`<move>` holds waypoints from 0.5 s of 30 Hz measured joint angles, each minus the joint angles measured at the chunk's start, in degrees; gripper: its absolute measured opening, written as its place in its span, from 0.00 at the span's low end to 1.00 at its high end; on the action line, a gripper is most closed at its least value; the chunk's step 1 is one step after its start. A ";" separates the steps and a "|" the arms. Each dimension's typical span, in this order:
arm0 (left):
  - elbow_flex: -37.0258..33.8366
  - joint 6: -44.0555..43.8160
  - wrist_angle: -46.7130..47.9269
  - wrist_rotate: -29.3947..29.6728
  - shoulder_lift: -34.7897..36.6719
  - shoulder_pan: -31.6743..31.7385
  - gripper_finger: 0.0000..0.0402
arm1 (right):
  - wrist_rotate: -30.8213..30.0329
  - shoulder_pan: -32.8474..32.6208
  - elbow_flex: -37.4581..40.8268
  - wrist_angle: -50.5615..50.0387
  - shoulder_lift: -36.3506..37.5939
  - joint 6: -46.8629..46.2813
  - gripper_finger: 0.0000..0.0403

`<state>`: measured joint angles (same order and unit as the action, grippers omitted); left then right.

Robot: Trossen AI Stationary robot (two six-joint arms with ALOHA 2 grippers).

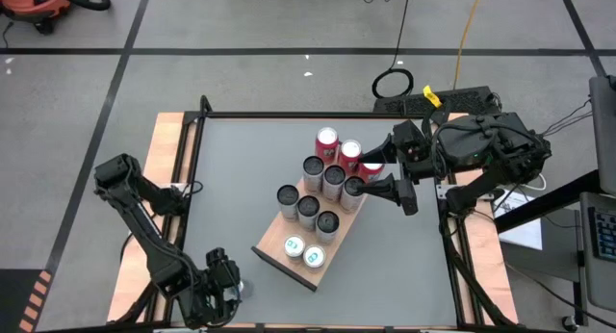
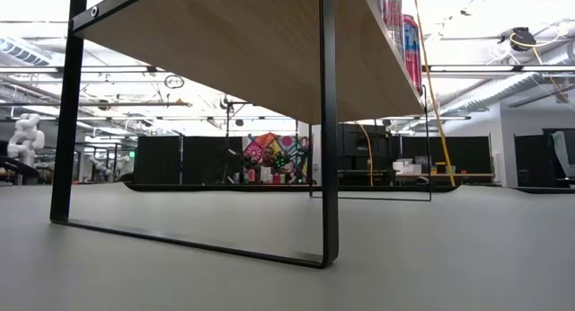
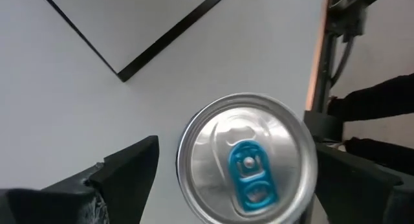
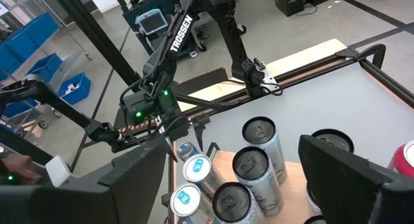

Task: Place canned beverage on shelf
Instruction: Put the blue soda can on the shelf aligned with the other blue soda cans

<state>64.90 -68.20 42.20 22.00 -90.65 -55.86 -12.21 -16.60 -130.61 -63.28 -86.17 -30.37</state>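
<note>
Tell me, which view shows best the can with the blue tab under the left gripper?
The left wrist view: the can fills it, top up, between open fingers. The high view shows only a sliver; the right wrist view a small top; the low view nothing.

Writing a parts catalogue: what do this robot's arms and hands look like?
Both arms are matte black, jointed segments with black cables. The left arm carries white "TROSSEN" lettering and a green indicator light. Each hand, left hand and right hand, has two dark, wedge-shaped fingers.

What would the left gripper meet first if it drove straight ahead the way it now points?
The blue-tabbed can standing upright between the left gripper's open fingers; its lid fills the wrist view. The gap to it is unclear.
</note>
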 joint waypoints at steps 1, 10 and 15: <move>0.00 0.00 0.11 0.03 -0.49 0.00 0.93 | -0.01 0.00 -0.02 0.01 0.00 0.00 0.81; 0.02 -0.46 0.25 0.33 -1.72 0.00 0.75 | -0.18 0.00 -0.02 0.01 0.00 -0.46 0.81; 0.25 -1.05 0.50 -0.97 -1.53 0.02 0.60 | -0.22 0.00 -0.01 0.21 0.00 -1.45 0.81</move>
<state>65.15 -69.26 42.70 21.03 -92.18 -55.84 -12.43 -16.60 -130.61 -63.07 -86.17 -31.82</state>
